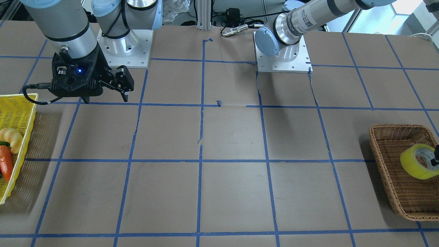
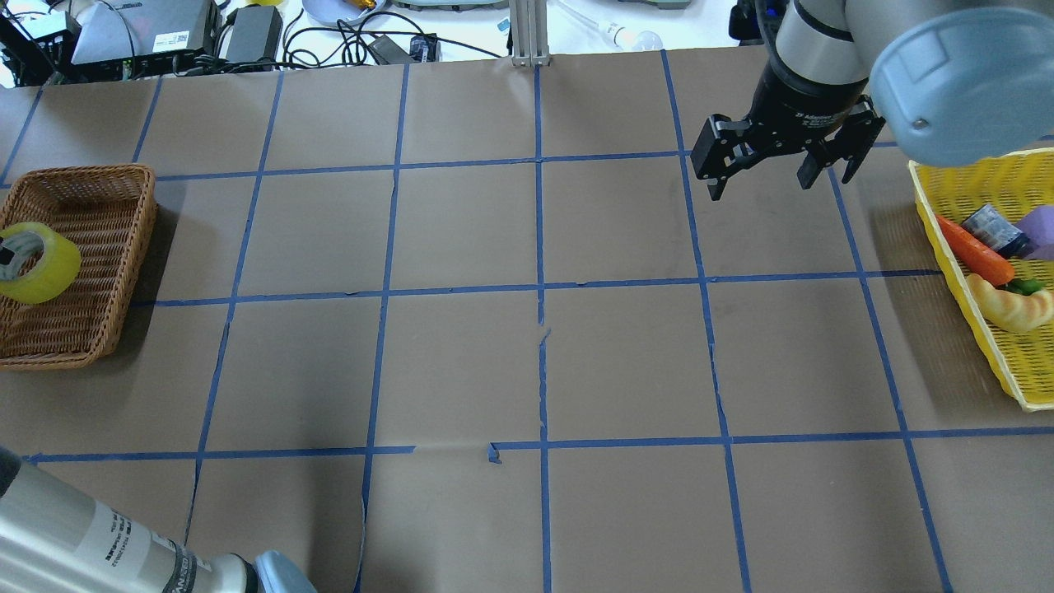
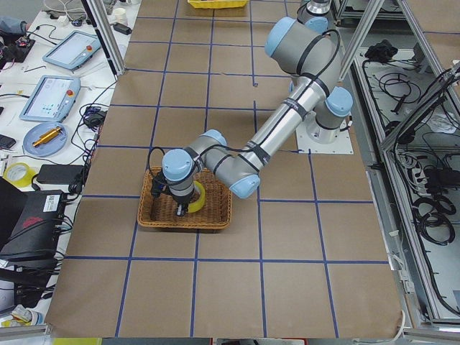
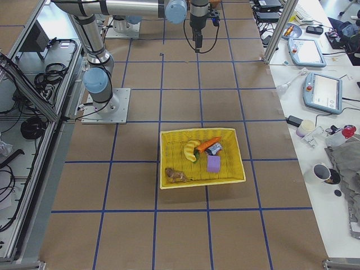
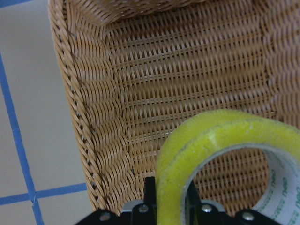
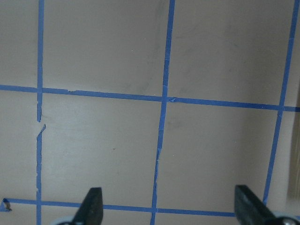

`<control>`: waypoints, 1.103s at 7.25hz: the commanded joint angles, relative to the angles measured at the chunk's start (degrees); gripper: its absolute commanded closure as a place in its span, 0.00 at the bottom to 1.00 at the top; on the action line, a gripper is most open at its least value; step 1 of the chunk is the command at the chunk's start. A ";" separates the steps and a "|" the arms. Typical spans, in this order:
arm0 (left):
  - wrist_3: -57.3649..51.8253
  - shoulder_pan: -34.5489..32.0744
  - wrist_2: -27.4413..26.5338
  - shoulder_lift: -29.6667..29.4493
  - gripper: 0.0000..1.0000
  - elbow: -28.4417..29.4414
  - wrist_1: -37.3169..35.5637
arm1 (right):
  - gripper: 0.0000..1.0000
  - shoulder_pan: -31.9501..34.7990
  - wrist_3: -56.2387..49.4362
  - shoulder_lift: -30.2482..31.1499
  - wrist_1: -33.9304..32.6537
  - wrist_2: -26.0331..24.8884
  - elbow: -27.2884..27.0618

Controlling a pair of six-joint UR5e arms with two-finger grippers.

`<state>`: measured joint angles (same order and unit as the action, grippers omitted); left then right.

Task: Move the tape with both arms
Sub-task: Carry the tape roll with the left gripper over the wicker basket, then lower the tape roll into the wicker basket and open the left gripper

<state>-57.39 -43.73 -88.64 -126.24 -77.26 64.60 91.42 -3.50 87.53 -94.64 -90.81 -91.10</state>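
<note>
The yellow tape [image 5: 220, 136] with a whitish core is on edge inside the wicker basket [image 5: 93, 122]. My left gripper [image 5: 169, 199] is shut on its rim, one finger inside the ring and one outside. The tape also shows in the overhead view [image 2: 41, 268], the front view [image 1: 416, 161] and the left side view [image 3: 198, 201], near the basket's middle. My right gripper [image 2: 762, 185] hangs open and empty above the table near the yellow basket [image 2: 1000, 185]. It also shows in the front view [image 1: 104, 97] and the right wrist view [image 6: 169, 208].
The wicker basket [image 2: 90, 272] stands at the table's left end. The yellow plastic basket [image 4: 169, 163] at the right end holds a carrot [image 2: 976, 251], a croissant-like item [image 2: 1013, 306] and other small things. Blue tape lines grid the brown paper table cover [image 2: 461, 362].
</note>
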 commanded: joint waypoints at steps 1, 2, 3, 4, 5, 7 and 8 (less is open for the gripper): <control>-0.53 -0.04 0.14 -1.64 1.00 0.54 -0.18 | 0.00 -0.01 0.07 0.01 -0.46 0.02 -0.13; 0.42 -0.13 0.23 -1.64 1.00 0.01 -0.01 | 0.00 -0.01 1.29 0.01 -0.37 0.11 -0.13; 1.65 -0.39 0.23 -1.20 1.00 -0.86 0.43 | 0.00 0.08 2.26 0.01 -0.20 0.02 -0.22; 1.58 -0.74 0.14 -0.76 1.00 -2.18 0.09 | 0.00 0.08 2.27 0.01 -0.28 0.02 -0.22; 1.23 -0.74 0.14 -0.85 1.00 -2.97 -0.44 | 0.00 0.16 2.27 0.01 -0.28 0.02 -0.22; 1.83 -2.05 0.14 0.46 0.21 -2.63 -0.62 | 0.00 0.25 2.27 -0.08 -0.28 0.02 -0.57; 1.93 -3.63 0.40 2.13 0.00 -3.76 -0.45 | 0.00 0.25 2.18 0.01 -0.11 -0.33 -0.57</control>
<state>-55.72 -45.74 -88.45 -125.80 -80.22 64.09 91.65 -1.23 87.48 -94.86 -90.87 -91.61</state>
